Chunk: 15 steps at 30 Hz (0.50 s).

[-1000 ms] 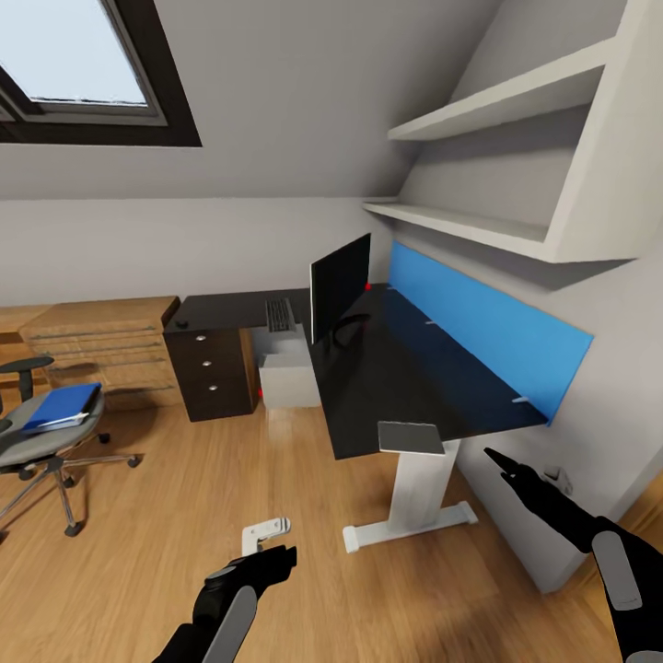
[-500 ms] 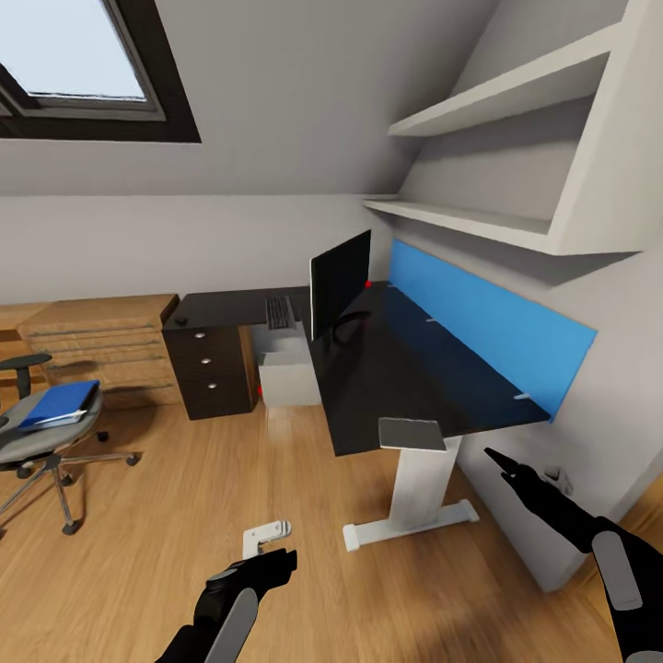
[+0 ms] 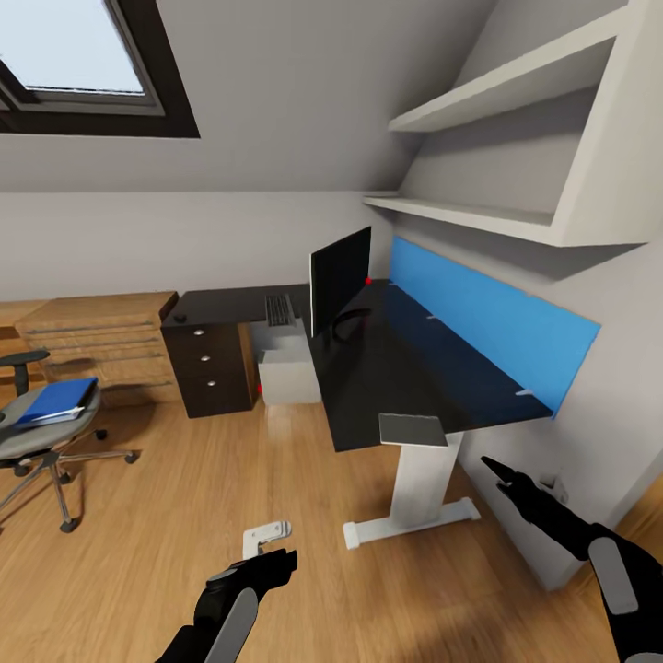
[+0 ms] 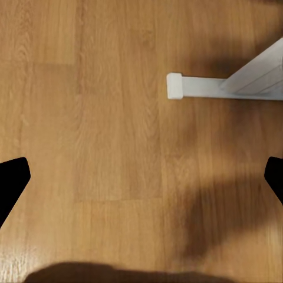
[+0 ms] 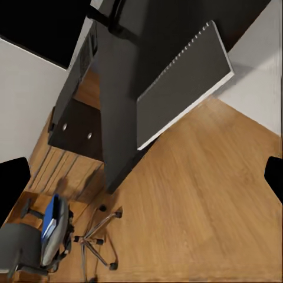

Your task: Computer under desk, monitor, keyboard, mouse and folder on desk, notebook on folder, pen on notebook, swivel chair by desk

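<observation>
The black desk (image 3: 387,368) runs along the right wall. On it stand the monitor (image 3: 341,281), the keyboard (image 3: 279,311) and a small black mouse (image 3: 181,319). The grey notebook (image 3: 412,430) lies at the desk's near edge, overhanging it (image 5: 183,82). The grey-white computer (image 3: 288,373) sits under the desk. At the left, the blue folder (image 3: 57,401) rests on the swivel chair (image 3: 41,437). My left gripper (image 3: 281,557) is open low over the floor. My right gripper (image 3: 493,465) is open, just right of the desk's white leg. I cannot make out the pen.
The dark drawer unit (image 3: 210,368) holds up the desk's left end, with low oak cabinets (image 3: 101,345) beside it. The desk's white foot (image 4: 194,86) lies on the plank floor. A blue wall panel (image 3: 488,336) and white shelves (image 3: 479,216) line the right wall.
The whole picture has drifted slightly, so the camera moved. The chair now sits nearer the left edge. Both grippers hold almost the same pose.
</observation>
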Tool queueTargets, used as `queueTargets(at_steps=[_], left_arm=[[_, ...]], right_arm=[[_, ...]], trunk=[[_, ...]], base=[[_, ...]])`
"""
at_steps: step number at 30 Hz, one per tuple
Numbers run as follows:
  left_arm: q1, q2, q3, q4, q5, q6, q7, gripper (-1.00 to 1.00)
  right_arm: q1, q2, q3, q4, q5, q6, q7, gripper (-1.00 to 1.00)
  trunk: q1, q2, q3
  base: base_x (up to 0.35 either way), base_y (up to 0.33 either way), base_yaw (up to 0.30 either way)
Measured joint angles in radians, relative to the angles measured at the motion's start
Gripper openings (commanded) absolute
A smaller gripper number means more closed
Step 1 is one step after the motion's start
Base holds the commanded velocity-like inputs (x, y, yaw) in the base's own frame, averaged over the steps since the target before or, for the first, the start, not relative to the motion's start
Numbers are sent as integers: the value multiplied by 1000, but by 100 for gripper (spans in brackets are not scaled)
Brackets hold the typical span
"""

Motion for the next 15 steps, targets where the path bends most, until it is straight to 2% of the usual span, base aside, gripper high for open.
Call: queueTargets(at_steps=[3,7,10,15], left_arm=[[0,0,0,1,0,0,0,100],[0,0,-1,3,0,0,0,100],[0,-1,-2,13,0,0,0,100],[0,-1,-4,19,0,0,0,100]], right_arm=[[-3,-3,0,41,-14,27,-2,100],[-33,-4,0,103,-59,83,-8,100],[-68,-7,0,169,-115,125,-12,100],[-98,-30,1,233,-140,146,-13,100]], trunk=[[12,-21,-9],[27,-49,-22],[38,-70,-31],[58,-105,-47]], base=[[0,0,0],[0,0,0],[0,0,0],[0,0,0]])
